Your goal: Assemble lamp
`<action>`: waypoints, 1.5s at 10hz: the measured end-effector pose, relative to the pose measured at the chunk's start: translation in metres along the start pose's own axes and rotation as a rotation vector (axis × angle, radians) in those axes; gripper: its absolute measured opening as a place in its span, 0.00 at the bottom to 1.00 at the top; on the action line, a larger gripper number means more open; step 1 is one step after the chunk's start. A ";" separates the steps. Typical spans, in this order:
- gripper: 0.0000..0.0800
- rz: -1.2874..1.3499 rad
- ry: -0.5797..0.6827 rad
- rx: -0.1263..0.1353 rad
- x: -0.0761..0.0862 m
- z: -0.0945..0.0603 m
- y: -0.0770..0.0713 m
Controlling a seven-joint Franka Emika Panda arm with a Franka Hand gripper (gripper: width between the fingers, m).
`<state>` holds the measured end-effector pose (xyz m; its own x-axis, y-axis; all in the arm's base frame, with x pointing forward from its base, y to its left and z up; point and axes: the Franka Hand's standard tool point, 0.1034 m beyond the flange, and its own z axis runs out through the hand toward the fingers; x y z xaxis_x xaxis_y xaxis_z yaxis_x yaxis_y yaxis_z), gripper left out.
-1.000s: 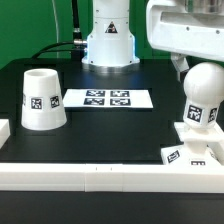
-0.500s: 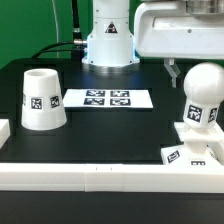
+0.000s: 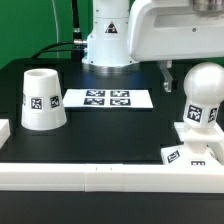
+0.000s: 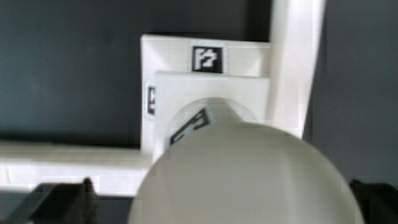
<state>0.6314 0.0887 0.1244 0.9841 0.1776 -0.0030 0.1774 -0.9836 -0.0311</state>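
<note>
The ball-shaped white bulb point(image 3: 203, 95) stands upright on the low square base point(image 3: 195, 148) at the exterior view's right, by the front rail. The cup-like shade point(image 3: 42, 98) stands alone, mouth down, at the exterior view's left. My gripper point(image 3: 196, 76) is open and straddles the top of the bulb; one finger point(image 3: 168, 78) hangs just left of it without touching, and the other is hidden. In the wrist view the bulb point(image 4: 240, 165) fills the space between the fingertips point(image 4: 54, 205), with the tagged base point(image 4: 214, 85) below it. My gripper point(image 4: 214, 208) holds nothing.
The marker board point(image 3: 106, 98) lies flat at mid-table behind the shade. A long white border rail point(image 3: 100, 176) runs along the front edge, with a short piece point(image 3: 4, 130) at the left. The arm's white pedestal point(image 3: 108, 40) stands at the back.
My hand has shifted toward the exterior view's left and turned. The bulb, base and shade have not moved.
</note>
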 end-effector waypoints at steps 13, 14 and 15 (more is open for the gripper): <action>0.87 -1.033 -0.035 -0.036 -0.002 0.007 -0.006; 0.87 -1.081 -0.038 -0.040 -0.001 0.007 -0.007; 0.87 -1.182 -0.043 -0.047 0.000 0.006 -0.007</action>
<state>0.6296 0.0960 0.1183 0.2084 0.9776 -0.0309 0.9780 -0.2085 -0.0007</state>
